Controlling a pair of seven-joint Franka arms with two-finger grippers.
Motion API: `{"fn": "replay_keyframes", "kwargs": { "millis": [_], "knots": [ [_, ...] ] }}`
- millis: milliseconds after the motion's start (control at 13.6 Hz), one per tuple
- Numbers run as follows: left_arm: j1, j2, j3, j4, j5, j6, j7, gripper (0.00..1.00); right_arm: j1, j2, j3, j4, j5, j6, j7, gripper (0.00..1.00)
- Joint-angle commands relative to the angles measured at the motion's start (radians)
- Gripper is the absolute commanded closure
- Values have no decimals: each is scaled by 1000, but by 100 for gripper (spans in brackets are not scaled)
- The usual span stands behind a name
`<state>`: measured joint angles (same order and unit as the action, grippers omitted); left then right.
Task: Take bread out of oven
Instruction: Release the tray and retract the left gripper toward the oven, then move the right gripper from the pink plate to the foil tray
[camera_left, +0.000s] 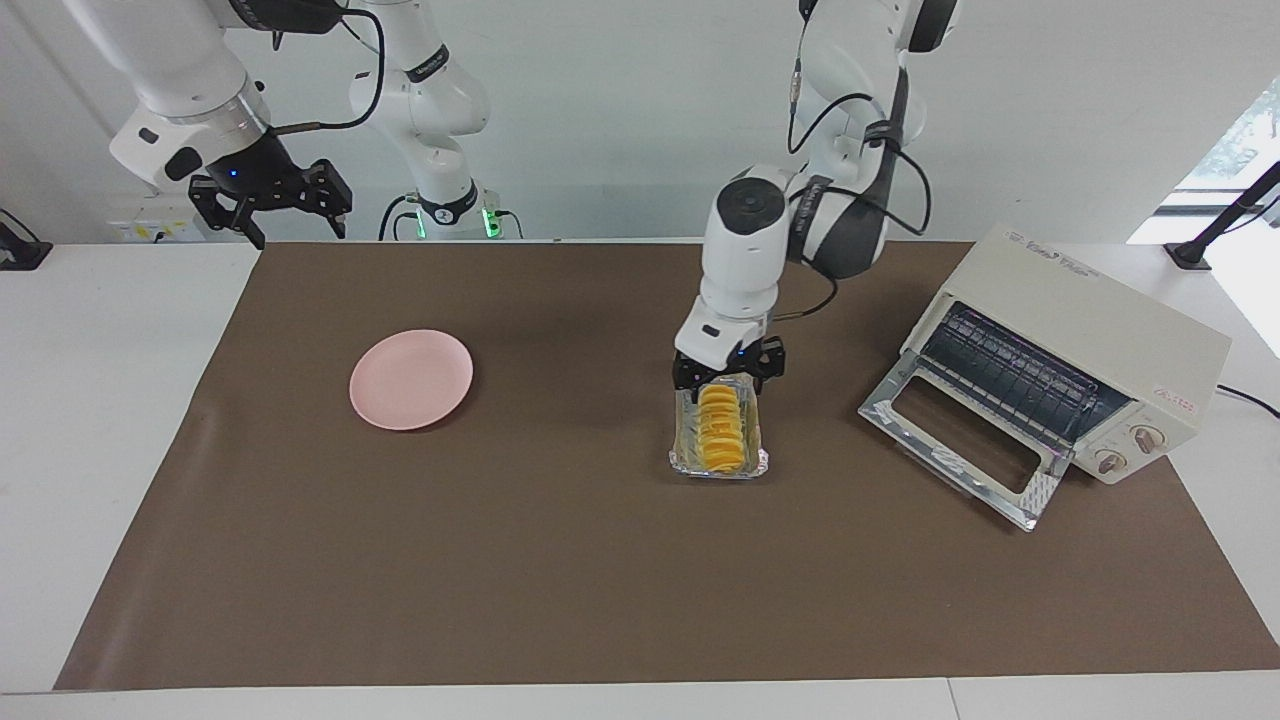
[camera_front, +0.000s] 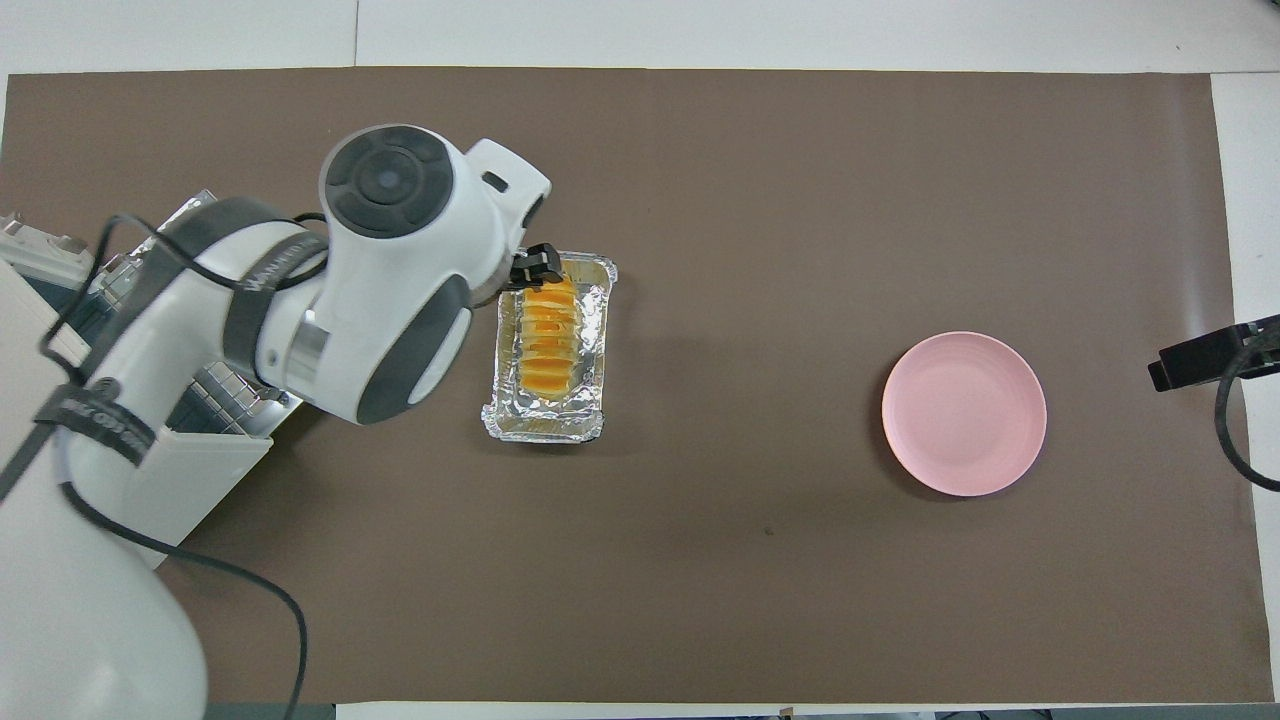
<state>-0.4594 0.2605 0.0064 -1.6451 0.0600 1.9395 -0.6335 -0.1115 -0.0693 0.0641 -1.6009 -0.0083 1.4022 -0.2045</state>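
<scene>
One small orange-yellow bread (camera_left: 722, 428) with crosswise ridges lies in a crinkled silver foil tray (camera_left: 686, 455) a little right of centre in the facing view. The tray sits flat on the brown mat (camera_left: 560, 560) that covers the white bench (camera_left: 100, 400). In the overhead view the bread (camera_front: 551, 337) and foil tray (camera_front: 598, 400) appear left of centre.

Just above the tray's upper end in the facing view hangs the left gripper (camera_left: 727, 378), pointing down, its black fingers (camera_left: 684, 374) spread apart to either side of the loaf's upper end and clamped on nothing. Whether they touch the tray rim cannot be told.

At the right of the facing view stands the cream-white oven (camera_left: 1090, 330), turned at an angle, its glass door (camera_left: 960, 440) dropped open onto the mat and its wire rack bare. Two round knobs show at its lower right corner.

Left of centre, well apart from the tray, lies a round pink plate (camera_left: 411, 379).

At the upper left, the right gripper (camera_left: 268, 203) waits raised above the mat's corner, its fingers apart and holding nothing.
</scene>
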Motion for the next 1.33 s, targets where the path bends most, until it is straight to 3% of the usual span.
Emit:
{"fn": "replay_keyframes", "kwargs": {
  "millis": [0, 221, 443, 738, 1033, 1254],
  "knots": [
    [152, -87, -11, -6, -25, -94, 84, 0, 0, -10, 2, -1, 11, -23, -6, 0],
    [315, -164, -8, 8, -81, -274, 317, 0, 41, -33, 8, -51, 14, -2, 28, 0],
    [305, -242, 49, -1, -77, -462, 386, 0, 174, -63, 8, -138, 14, 114, 254, 0],
    [338, -313, 20, -53, -78, -495, 420, 0, 334, -29, 8, -203, 14, 272, 509, 0],
    [337, -305, 21, -35, -83, -482, 423, 0, 492, 113, 8, -188, 14, 409, 790, 0],
    [340, -305, 24, -35, -83, -473, 426, 0, 565, 264, 7, -101, 22, 497, 953, 0]
  ]
}}
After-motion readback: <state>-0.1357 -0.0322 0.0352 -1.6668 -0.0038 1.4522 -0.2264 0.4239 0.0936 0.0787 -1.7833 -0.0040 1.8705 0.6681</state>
